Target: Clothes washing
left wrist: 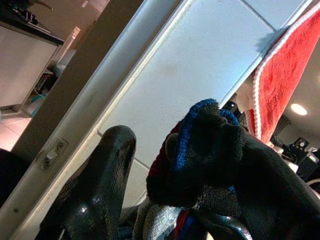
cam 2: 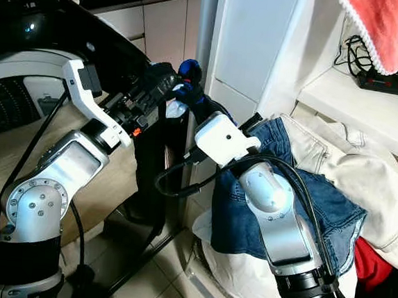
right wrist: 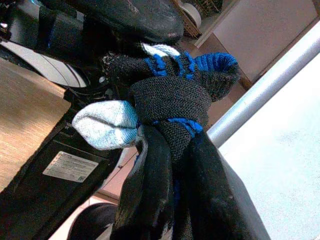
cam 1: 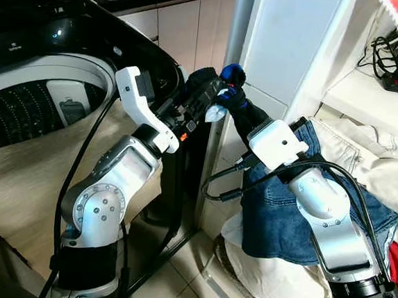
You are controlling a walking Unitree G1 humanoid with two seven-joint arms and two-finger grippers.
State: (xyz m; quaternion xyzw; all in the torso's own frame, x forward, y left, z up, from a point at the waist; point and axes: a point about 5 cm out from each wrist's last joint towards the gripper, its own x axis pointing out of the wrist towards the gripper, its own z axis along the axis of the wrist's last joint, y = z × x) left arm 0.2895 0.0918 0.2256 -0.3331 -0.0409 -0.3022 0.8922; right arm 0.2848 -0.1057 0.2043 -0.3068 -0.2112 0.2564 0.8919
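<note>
A balled-up dark sock (right wrist: 172, 100) is clamped in the right pincer (right wrist: 170, 150), held right beside the washer (cam 1: 43, 100). It's flanked by the parted left pincer (left wrist: 165, 190) fingers too.

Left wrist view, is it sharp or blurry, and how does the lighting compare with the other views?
Left wrist view: the close fingers and sock bundle look soft, the bright panel behind is washed out. Right wrist view: the sock bundle is crisp, knit texture visible. Eye views: evenly lit, sharp, with a glare spot on the washer lid.
</note>
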